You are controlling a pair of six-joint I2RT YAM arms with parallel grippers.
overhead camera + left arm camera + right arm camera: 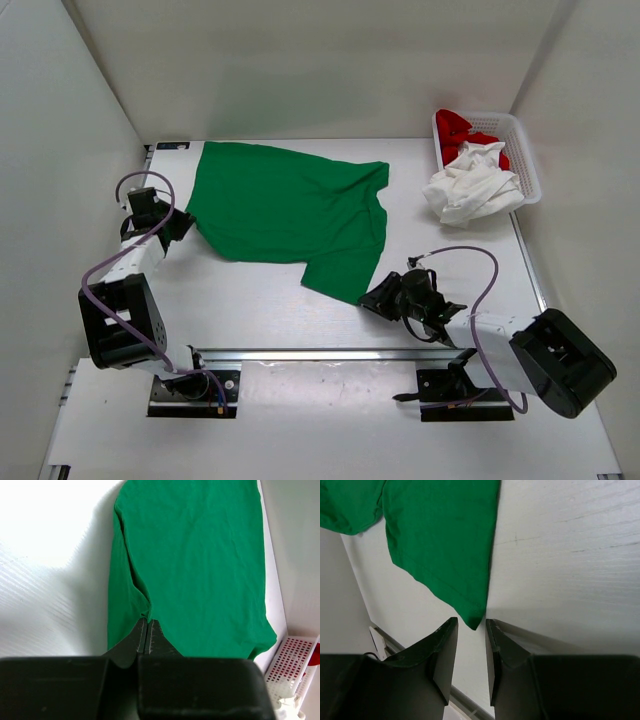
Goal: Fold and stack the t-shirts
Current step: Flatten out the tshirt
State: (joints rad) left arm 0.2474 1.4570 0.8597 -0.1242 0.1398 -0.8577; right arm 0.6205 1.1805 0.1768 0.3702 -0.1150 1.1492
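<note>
Green t-shirt point(285, 210) spread flat, well apart from the basket point(530, 165). My left claw point(147, 630) pinches its edge; my right claw point(471, 645) stands apart at one corner tip. Judged risk: so shallow a bite could slip on lifting.

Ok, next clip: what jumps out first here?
The bright green t-shirt spread across the middle of the table, the left gripper pinching its edge and the right gripper open at its near corner. At the far right, a white t-shirt spills over the mesh basket, with a red t-shirt inside.
</note>
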